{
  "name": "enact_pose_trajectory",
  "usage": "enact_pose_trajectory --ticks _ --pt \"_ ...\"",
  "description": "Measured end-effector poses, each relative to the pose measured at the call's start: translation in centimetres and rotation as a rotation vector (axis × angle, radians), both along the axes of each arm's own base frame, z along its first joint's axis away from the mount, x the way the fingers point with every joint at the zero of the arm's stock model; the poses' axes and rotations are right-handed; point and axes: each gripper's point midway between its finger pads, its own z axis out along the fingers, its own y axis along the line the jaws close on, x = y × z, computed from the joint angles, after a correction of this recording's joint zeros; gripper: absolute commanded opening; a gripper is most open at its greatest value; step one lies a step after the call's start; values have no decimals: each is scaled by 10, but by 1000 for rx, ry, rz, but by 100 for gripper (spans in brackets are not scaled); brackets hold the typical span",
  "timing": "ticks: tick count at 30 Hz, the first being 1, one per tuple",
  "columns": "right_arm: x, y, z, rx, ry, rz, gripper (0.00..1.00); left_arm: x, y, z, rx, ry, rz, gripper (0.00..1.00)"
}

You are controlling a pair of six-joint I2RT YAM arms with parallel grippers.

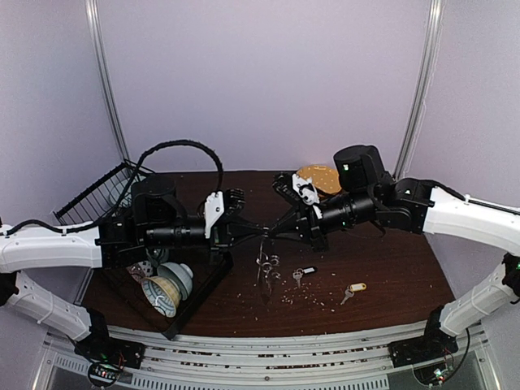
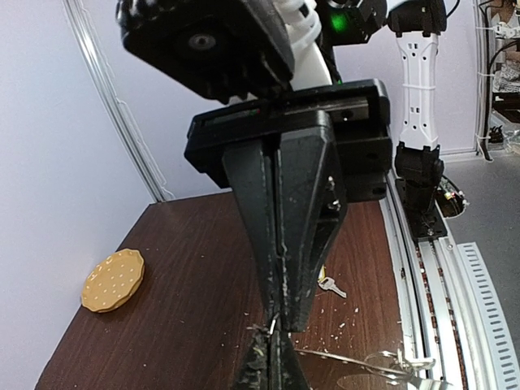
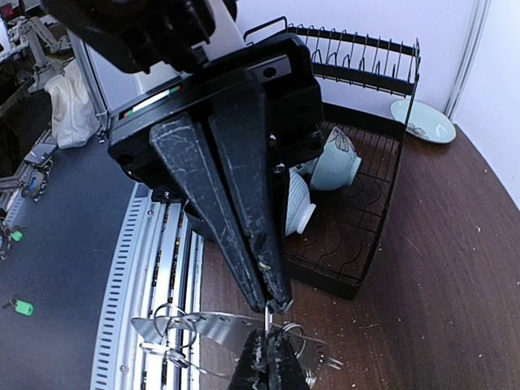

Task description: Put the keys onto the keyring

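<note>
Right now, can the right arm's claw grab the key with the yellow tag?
Probably not yet. The right claw is shut on the keyring, which the left claw pinches too. The yellow-tag key lies uncovered on the table, likely reachable once that claw lets go.

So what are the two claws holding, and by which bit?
The keyring: both pairs of jaws pinch its thin wire at the top, tip to tip; the rest hangs below.

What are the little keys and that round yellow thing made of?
The keys look like shiny silver metal; they glint against the dark table. The round yellow disc looks matte, maybe cork or plastic; its dotted top shows no shine, so I can't be sure.
</note>
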Motion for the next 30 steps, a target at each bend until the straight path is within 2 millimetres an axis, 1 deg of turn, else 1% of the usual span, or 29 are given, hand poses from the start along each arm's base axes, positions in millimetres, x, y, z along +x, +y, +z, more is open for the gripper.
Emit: enact_pose_trajectory --ticks 2,3,4,5,6,7,8,9,13,15,17,19,22,26,28,30 --pt "0 0 0 1 0 1 0 0 0 0 0 0 0 0" --pt "0 0 0 1 -1 1 0 0 0 0 0 0 -1 3" --pt "-1 0 1 2 -3 2 0 0 0 0 0 1 -3 28" --pt "-1 0 2 5 -5 3 0 -1 0 1 -2 -1 -4 50" --pt "-1 -1 3 9 -11 4 0 -1 0 2 -5 -5 -8 59" --pt "-3 -2 4 15 -17 7 0 -3 0 4 -10 -9 -17 61" --pt "-4 -4 5 21 -25 10 0 -5 1 6 -18 -15 -25 61" --pt "-6 -6 7 31 -35 12 0 -8 3 8 -24 -19 -32 59" --pt "-20 -16 21 82 -69 50 0 -20 17 17 -74 -55 -56 41" --pt "-26 -20 31 116 -91 73 0 -22 19 20 -91 -66 -63 28" --pt "-31 -21 38 146 -104 94 0 -21 17 22 -105 -73 -63 26" --pt "-34 -21 40 166 -108 115 0 -20 14 22 -111 -68 -63 25" --pt "-38 -19 39 186 -108 136 0 -19 8 20 -124 -54 -72 25" --pt "-39 -18 39 198 -105 144 0 -22 7 32 -179 -65 -93 22" --pt "-38 -18 42 209 -107 143 0 -25 6 37 -200 -73 -105 22" --pt "-38 -17 44 216 -110 141 0 -29 3 37 -203 -73 -125 23"
